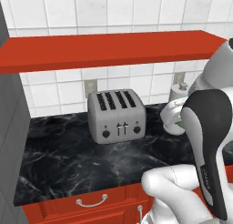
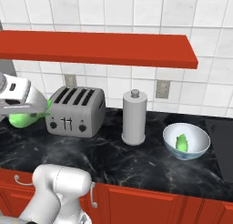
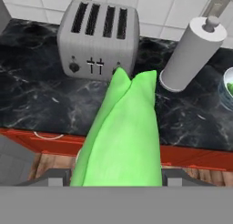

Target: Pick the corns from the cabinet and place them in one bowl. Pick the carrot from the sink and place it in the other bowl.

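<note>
Your gripper [image 3: 116, 182] is clamped half-open around the second corn [image 3: 120, 132], left of the toaster [image 2: 76, 110]. It looks glossy and probably slippery (light too), so keep hold mid-body toward the bowl [image 2: 196, 148].

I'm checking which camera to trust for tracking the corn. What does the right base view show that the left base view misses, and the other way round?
Right base view alone: the pale bowl with one corn in it, and the second corn in the hand, left of the toaster.
Left base view alone: the grey wall at the left.
Both: toaster, red shelf, black counter, paper roll (half hidden by the arm in the left view).
</note>
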